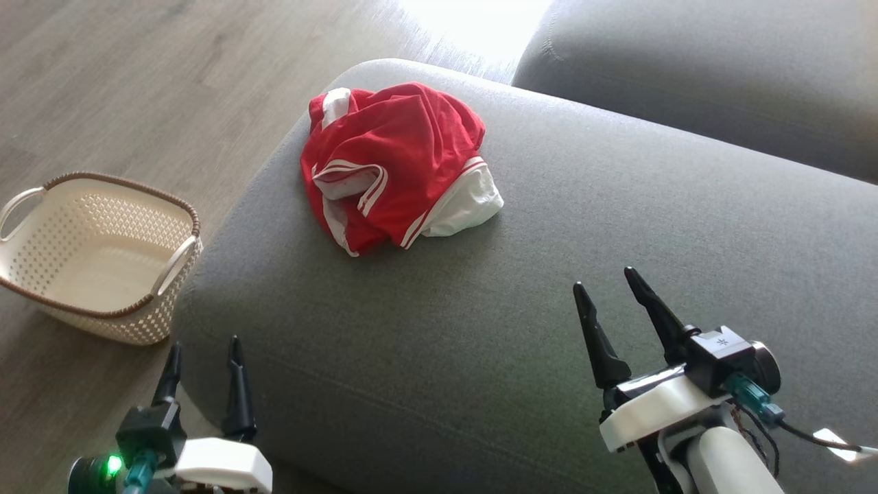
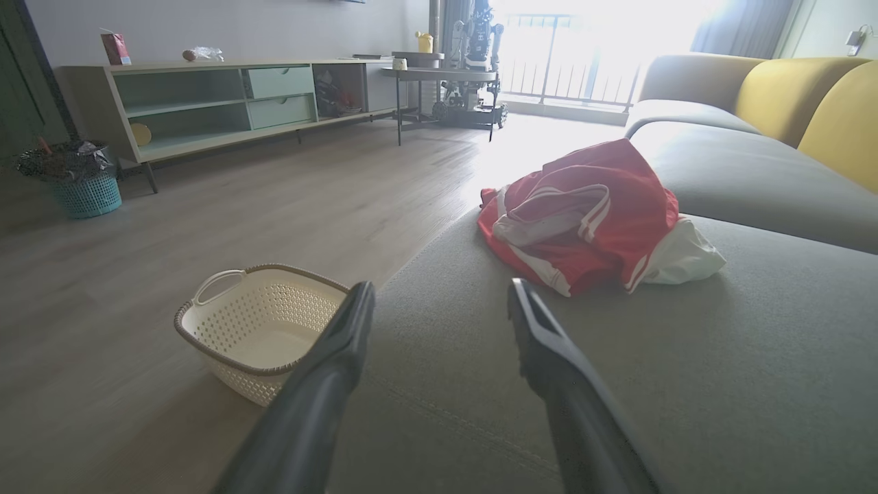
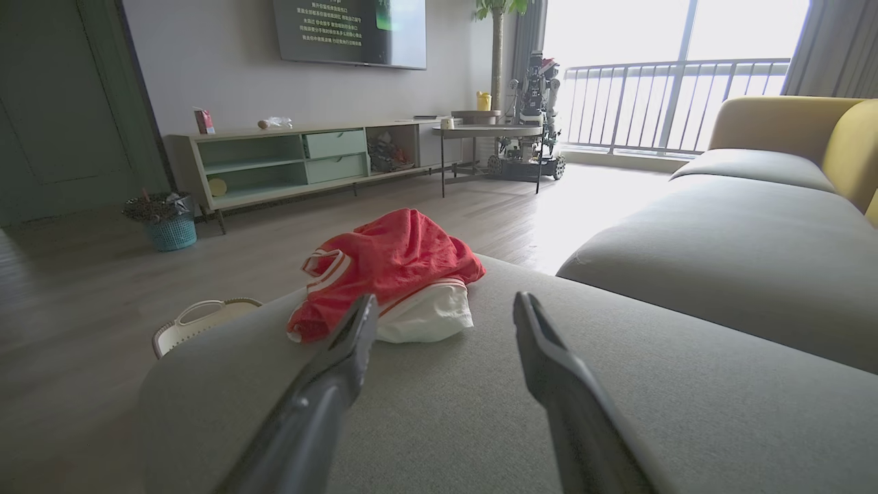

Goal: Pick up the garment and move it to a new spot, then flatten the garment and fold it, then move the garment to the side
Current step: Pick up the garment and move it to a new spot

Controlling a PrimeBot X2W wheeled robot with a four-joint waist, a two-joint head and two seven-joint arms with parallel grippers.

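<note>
Pick-up not yet begun: left gripper (image 1: 204, 350) and right gripper (image 1: 605, 280) gape empty, the crumpled red, white-striped cloth garment (image 1: 391, 165) well ahead of their jaws, needing a forward reach.

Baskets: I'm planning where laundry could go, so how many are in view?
2. A cream basket on the floor beside the sofa; a teal basket beside the cabinet, already full. Others may be hidden.

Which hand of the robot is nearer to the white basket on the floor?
Left. The left hand is at the sofa cushion's left edge, close to the basket. The right hand is above the cushion, far to the basket's right.
</note>
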